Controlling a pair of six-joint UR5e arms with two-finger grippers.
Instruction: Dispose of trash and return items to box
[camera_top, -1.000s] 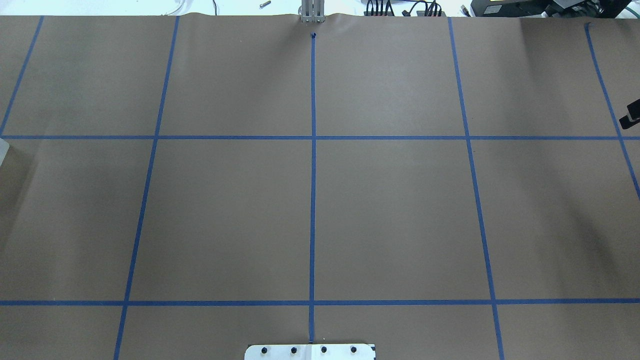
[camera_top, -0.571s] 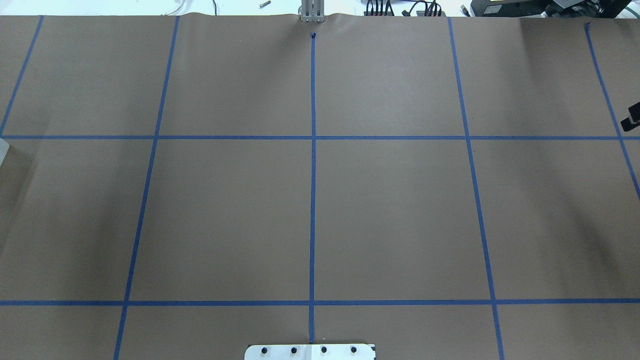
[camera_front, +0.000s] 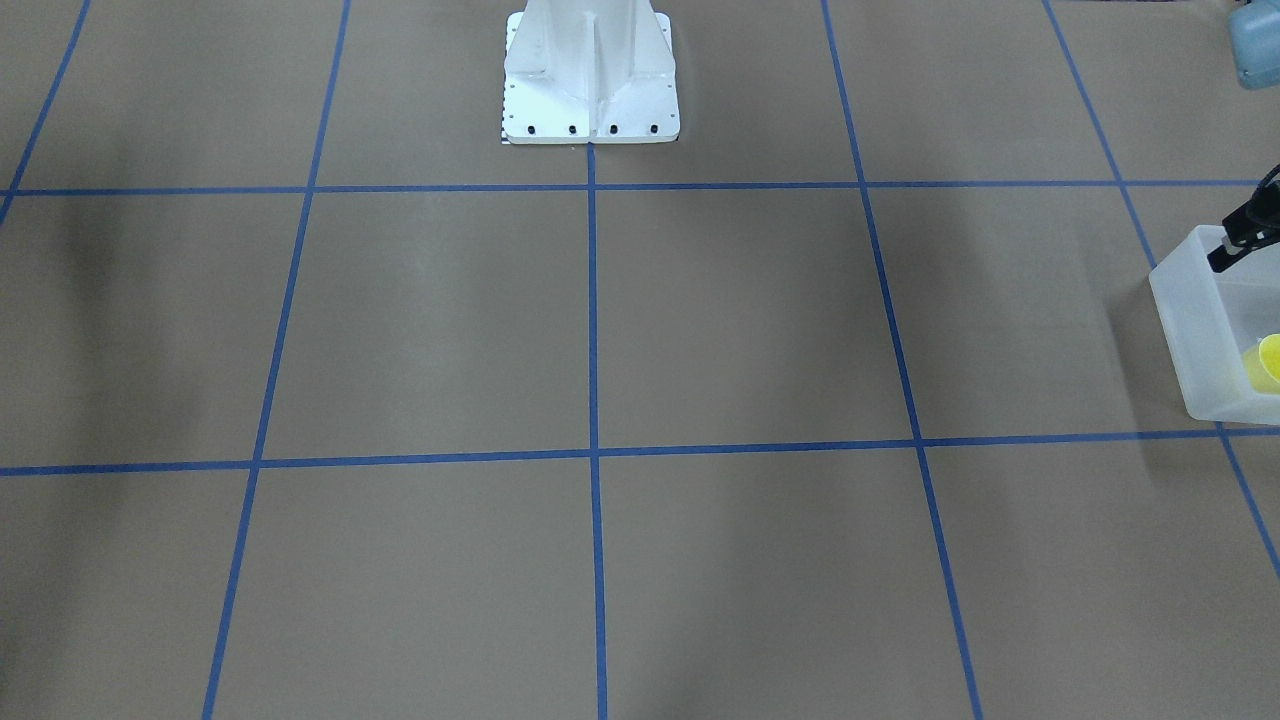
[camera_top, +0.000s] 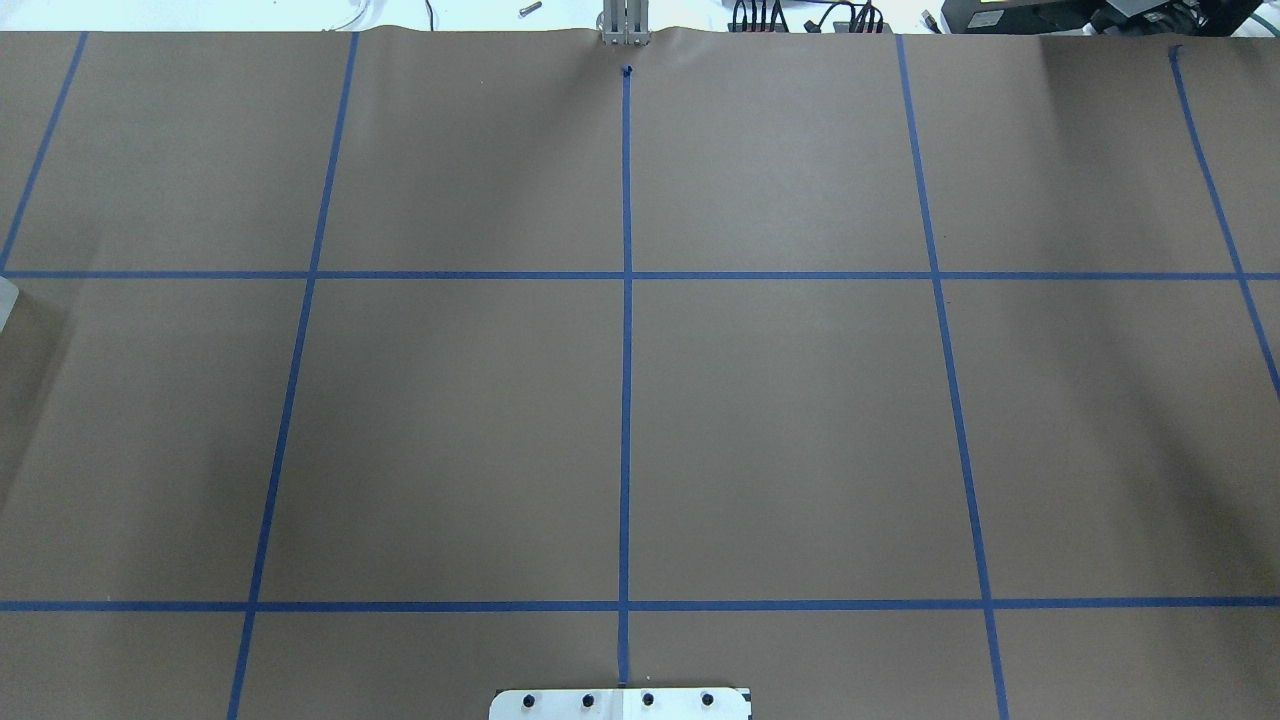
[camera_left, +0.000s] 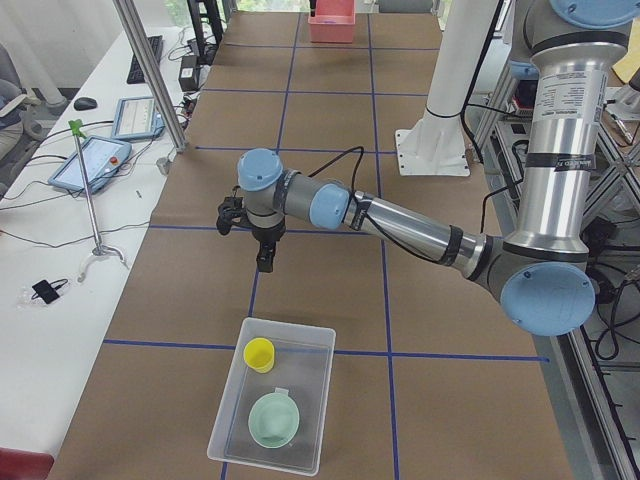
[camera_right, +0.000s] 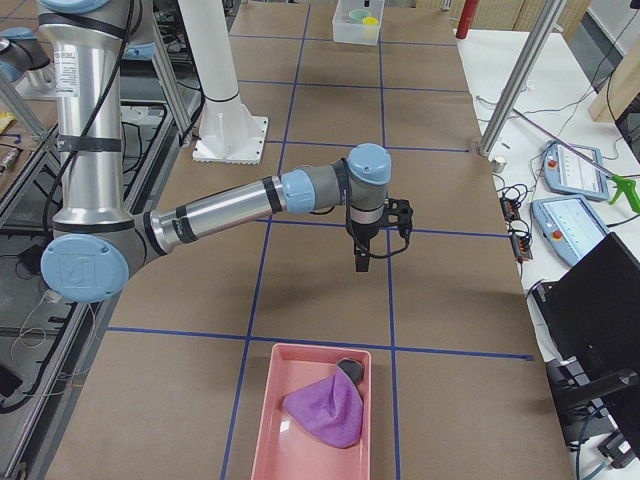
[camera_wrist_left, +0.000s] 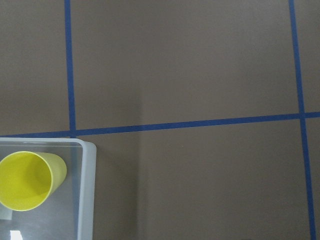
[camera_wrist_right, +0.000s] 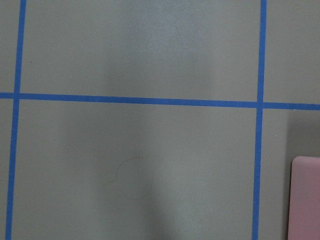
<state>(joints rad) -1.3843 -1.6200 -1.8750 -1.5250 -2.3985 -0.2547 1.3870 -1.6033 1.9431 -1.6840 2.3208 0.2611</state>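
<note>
A: Overhead view?
B: Only brown paper (camera_top: 450, 420). The left side view shows the yellow cup (camera_left: 259, 354) and green bowl (camera_left: 273, 420) in the box (camera_left: 305, 375), with the left gripper (camera_left: 264, 262) hanging nearby
A: Jaws?
B: Can't tell for either. The right gripper (camera_right: 361, 262) hangs near the pink tray (camera_right: 275, 440)

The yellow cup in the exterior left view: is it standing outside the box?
No, the yellow cup stands inside the box, next to the green bowl.
</note>
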